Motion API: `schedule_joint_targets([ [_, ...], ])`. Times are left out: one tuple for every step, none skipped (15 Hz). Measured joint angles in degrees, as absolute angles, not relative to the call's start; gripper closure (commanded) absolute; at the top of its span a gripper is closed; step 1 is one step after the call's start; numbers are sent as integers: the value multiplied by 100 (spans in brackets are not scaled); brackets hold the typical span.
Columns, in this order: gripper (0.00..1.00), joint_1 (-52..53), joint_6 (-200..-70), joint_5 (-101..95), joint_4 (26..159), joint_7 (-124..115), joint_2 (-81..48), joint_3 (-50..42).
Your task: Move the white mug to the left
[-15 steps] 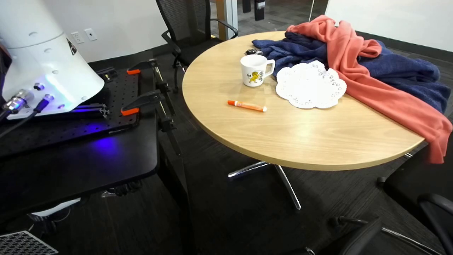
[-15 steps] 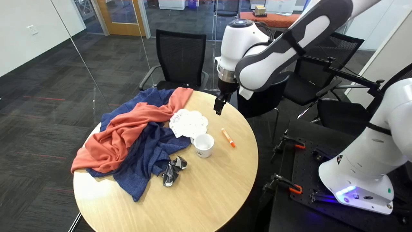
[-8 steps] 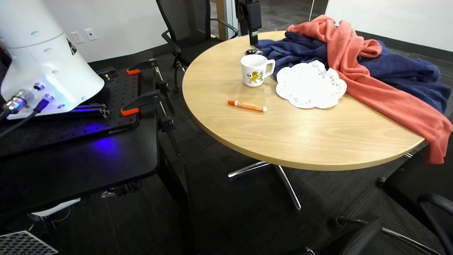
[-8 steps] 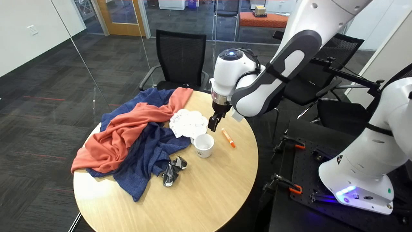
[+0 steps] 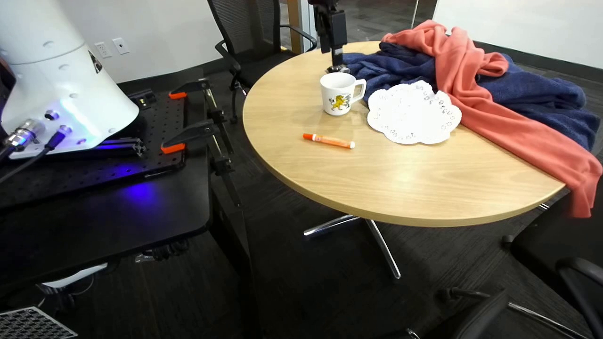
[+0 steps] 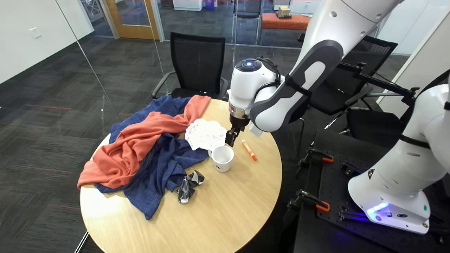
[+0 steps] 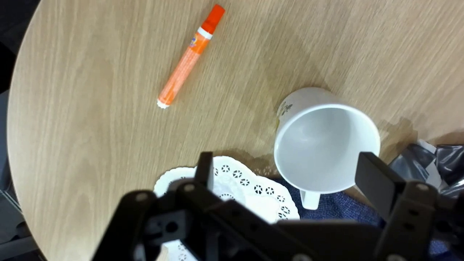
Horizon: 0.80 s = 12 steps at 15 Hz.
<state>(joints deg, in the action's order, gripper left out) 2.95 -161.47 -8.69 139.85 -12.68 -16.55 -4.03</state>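
Well inside table edge, white mug

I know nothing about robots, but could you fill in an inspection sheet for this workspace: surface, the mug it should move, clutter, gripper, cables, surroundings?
Surface: round wooden table, light-coloured.
Job's thing: white mug, upright on the table, not held.
Clutter: orange marker; white scalloped doily or plate; blue cloth; coral cloth; crumpled black wrapper.
Gripper: the gripper is open above the table, its fingers wide apart, holding nothing.
Cables: dark cables plugged into the robot's base; others run along the arm.
Surroundings: black chairs on dark carpet.
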Motion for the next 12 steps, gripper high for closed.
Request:
schedule_joint_targets([
  [0,299,-16147,-862,13985,-1268,-1663,-419],
  [0,299,-16149,-854,13979,-1268,-1684,-430],
  [0,298,-16159,-834,13964,-1270,-1722,-439],
  [0,298,-16174,-792,13934,-1272,-1781,-444],
  [0,297,-16199,-746,13896,-1273,-1855,-446],
  [0,294,-16240,-687,13854,-1274,-1944,-446],
  [0,292,-16311,-608,13813,-1274,-2039,-447],
  [0,292,-16389,-524,13767,-1274,-2139,-447],
  [0,291,-16465,-451,13715,-1274,-2247,-447],
  [0,291,-16540,-375,13671,-1274,-2343,-447],
  [0,291,-16606,-305,13620,-1274,-2443,-447],
  [0,291,-16645,-253,13569,-1274,-2539,-448],
])
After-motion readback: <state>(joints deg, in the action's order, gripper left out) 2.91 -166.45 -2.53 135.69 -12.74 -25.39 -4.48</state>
